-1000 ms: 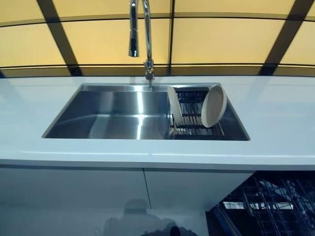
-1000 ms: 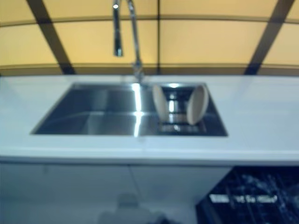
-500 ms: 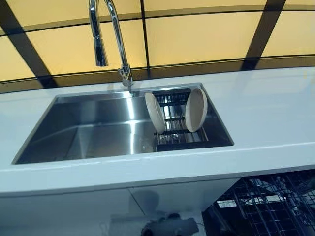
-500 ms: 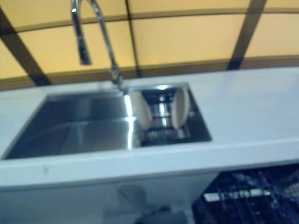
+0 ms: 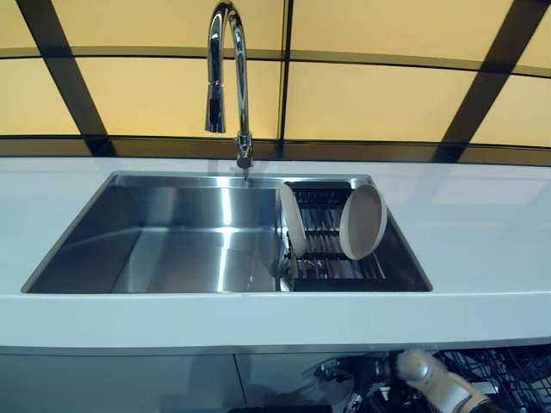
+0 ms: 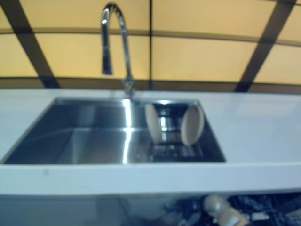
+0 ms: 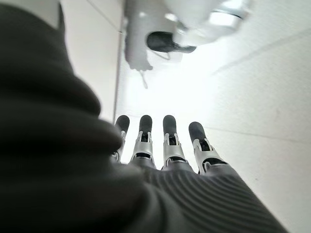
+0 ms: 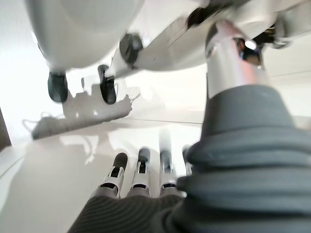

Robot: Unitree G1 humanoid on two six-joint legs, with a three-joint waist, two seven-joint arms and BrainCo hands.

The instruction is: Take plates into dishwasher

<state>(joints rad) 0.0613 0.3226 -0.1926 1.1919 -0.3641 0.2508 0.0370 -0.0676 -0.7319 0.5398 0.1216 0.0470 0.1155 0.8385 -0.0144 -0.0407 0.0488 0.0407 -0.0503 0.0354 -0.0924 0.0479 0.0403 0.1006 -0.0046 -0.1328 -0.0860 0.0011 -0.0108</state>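
Left hand: fingers straight, empty, hanging low.
Right hand: fingers straight, empty, low.
Plates: two, on edge in the sink rack.
Advice: lift one hand over the desk; pinch the nearer plate's rim.
Dishwasher: open, lower right.

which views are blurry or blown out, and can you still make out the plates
Left eye view: sharp, both plates distinct in the sink rack. Right eye view: soft throughout, plates just pale ovals. Left wrist view: floor glare washes out the middle. Right wrist view: blurred, overexposed.

Each hand has silver fingers with dark tips and a dark ribbed cover over its back and wrist.
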